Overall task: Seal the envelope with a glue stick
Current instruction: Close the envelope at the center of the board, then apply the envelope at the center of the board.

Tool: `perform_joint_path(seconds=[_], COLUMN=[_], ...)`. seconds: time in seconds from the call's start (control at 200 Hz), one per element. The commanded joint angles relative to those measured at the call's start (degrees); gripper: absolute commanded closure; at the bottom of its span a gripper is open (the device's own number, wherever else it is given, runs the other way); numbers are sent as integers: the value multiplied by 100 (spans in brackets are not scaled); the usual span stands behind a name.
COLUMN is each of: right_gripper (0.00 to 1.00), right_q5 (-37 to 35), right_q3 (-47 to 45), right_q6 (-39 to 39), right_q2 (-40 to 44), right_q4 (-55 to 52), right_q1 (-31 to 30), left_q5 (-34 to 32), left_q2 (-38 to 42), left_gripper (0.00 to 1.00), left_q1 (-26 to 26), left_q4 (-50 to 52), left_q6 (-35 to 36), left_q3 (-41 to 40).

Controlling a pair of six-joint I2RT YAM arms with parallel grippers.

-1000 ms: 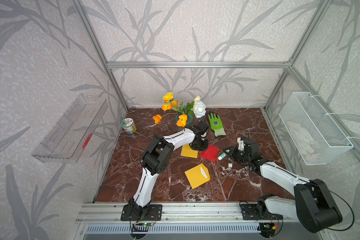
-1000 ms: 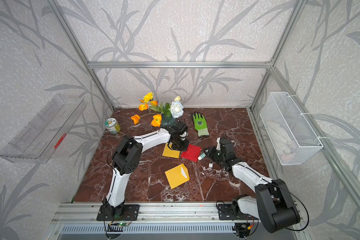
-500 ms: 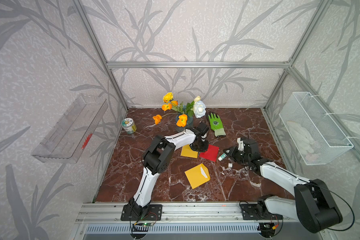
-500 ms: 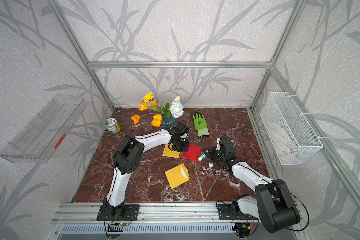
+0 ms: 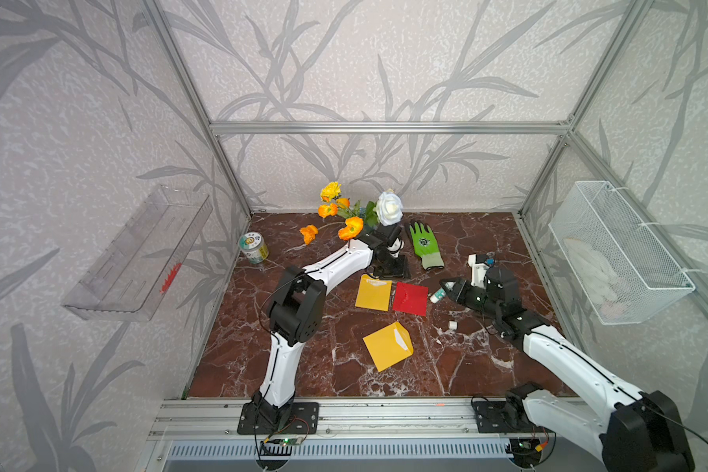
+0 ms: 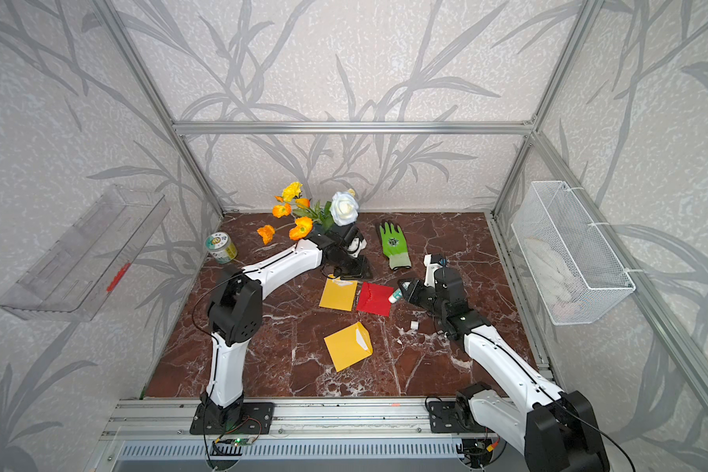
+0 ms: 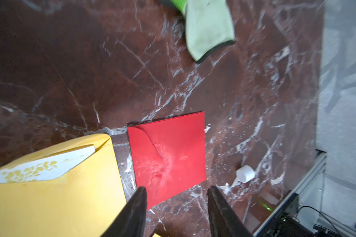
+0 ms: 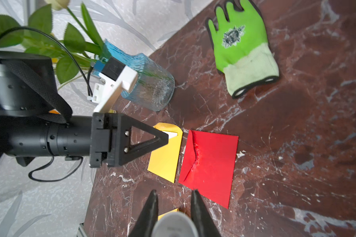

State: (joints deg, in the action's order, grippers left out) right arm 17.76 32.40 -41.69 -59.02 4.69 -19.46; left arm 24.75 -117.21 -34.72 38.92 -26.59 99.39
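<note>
Pinching the small white glue stick with the teal label band (image 5: pixel 437 295), my right gripper (image 5: pixel 446 288) has its black jaws pressed against the stick's sides. That puts the stick right of centre in both top views, low over the table. Its white end points at the right edge of the square red paper envelope (image 5: pixel 410 299) and sits just beside it; I cannot tell whether they touch. The red envelope lies flat with its flap folded down, and on the left wrist camera I see whitish smears around the flap's point.

My left gripper (image 7: pixel 177 188) stands with its jaws spread, over that envelope's corner. To the left, edge to edge, lies a yellow paper envelope (image 5: pixel 373 292) with a white card poking out. A second yellow envelope (image 5: pixel 387 345) lies lower in the frame, toward the rail. A small white plastic cap (image 5: pixel 452 325) lies on its side below the right gripper.

The surface is dark red-brown marble with white veins (image 5: pixel 323 367). Toward the top of it I see a bright green work glove (image 5: pixel 425 244), a blue glass vase (image 8: pixel 150 86) of orange and white flowers, and a small tin can (image 5: pixel 253 247) at the left. Grey leaf-patterned wallpaper covers the walls inside an aluminium frame. A clear plastic shelf (image 5: pixel 140 253) hangs on the left wall and a white wire basket (image 5: pixel 614 253) on the right.
</note>
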Motion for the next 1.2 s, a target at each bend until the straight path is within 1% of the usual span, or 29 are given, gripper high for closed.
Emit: perform_joint_path(seconds=[0.0, 0.085, 0.17, 0.305, 0.475, 0.62, 0.7, 0.76, 0.805, 0.88, 0.91, 0.945, 1.06, 1.195], right_gripper=[100, 100, 100, 100, 100, 100, 100, 100, 100, 100, 100, 100, 100, 100], right_q5=[-111, -119, -193, -386, -408, -517, -579, -692, -835, -1119, -1235, -1386, -1906, -2308], right_q3=[229, 288, 310, 272, 38, -197, -357, -456, -509, -570, -605, -641, -713, -858], right_q6=[714, 1061, 1441, 1978, 2117, 2181, 2201, 2296, 2374, 2499, 2556, 2641, 2911, 2957], right_q2=[201, 348, 476, 583, 621, 531, 453, 352, 262, 104, 41, -34, -373, -913], right_q4=[-111, -126, -108, -58, 228, 484, 736, 878, 953, 955, 983, 1035, 1229, 1839], right_q1=[-136, -297, -567, -1100, -1561, -1941, -2174, -2430, -2636, -2958, -3091, -3238, -3679, -3872], left_q5=[283, 358, 443, 492, 567, 460, 430, 449, 433, 412, 401, 399, 260, 60], left_q2=[539, 871, 1267, 2123, 3190, 3974, 4252, 4315, 4302, 4245, 4219, 4175, 3981, 3633], left_gripper=[50, 50, 50, 50, 49, 45, 46, 50, 58, 69, 75, 80, 85, 91], left_q1=[-19, -24, -19, -34, -116, -132, -150, -173, -210, -307, -347, -394, -500, -633], left_q4=[-43, -80, -152, -548, -964, -1257, -1566, -1807, -1962, -2302, -2454, -2629, -2972, -3115], left_q6=[-74, -42, -45, -233, -423, -587, -754, -873, -977, -1144, -1215, -1274, -1349, -1301], left_q3=[31, -277, -808, -2136, -3635, -4564, -5039, -5348, -5542, -5801, -5875, -5938, -6030, -5960])
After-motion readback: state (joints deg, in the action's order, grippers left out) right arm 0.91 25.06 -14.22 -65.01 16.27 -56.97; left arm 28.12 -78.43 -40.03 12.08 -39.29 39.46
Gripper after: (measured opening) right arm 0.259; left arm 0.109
